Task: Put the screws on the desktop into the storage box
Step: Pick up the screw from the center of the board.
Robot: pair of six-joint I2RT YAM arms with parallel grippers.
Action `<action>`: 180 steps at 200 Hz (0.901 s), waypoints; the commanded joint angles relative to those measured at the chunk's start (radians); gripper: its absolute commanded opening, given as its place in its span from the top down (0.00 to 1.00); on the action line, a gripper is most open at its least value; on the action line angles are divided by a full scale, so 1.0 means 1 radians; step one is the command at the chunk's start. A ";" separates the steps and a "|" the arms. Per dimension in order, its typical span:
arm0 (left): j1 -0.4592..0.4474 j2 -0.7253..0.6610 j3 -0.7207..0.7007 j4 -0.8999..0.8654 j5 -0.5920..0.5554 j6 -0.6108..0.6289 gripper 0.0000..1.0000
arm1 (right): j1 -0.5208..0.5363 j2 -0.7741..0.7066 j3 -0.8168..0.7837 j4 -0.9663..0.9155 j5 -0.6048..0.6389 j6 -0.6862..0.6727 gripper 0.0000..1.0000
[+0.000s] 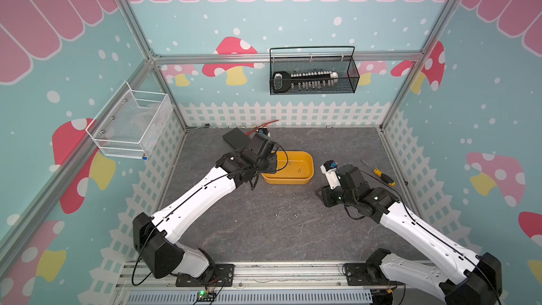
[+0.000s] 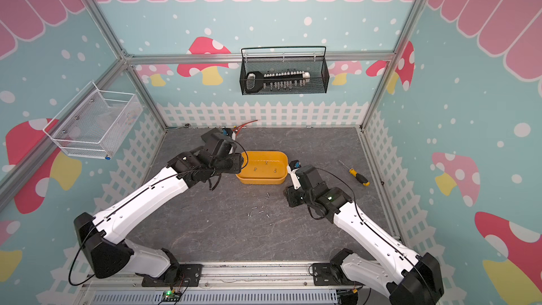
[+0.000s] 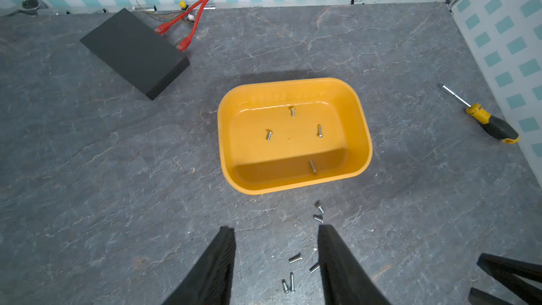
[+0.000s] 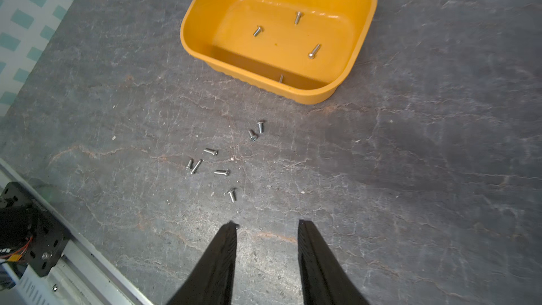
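Screws (image 4: 221,172) lie loose on desktop (image 4: 410,186) beside storage box (image 4: 311,98), four inside

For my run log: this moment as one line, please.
left claw: open | right claw: open | yellow-orange plastic tub: four small silver screws | dark grey veined desktop: more screws

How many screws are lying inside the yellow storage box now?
4. One screw lies by the storage box side farthest from the loose screws, two around the middle of its floor, one against the side nearest them. None seems hidden.
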 commanded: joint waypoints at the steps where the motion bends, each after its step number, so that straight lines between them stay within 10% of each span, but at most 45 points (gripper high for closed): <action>1: 0.023 -0.087 -0.103 0.032 0.015 -0.050 0.46 | 0.040 0.047 -0.026 0.054 -0.059 0.018 0.59; 180: 0.096 -0.206 -0.317 0.090 0.079 -0.066 0.43 | 0.218 0.483 0.042 0.108 0.051 -0.017 0.58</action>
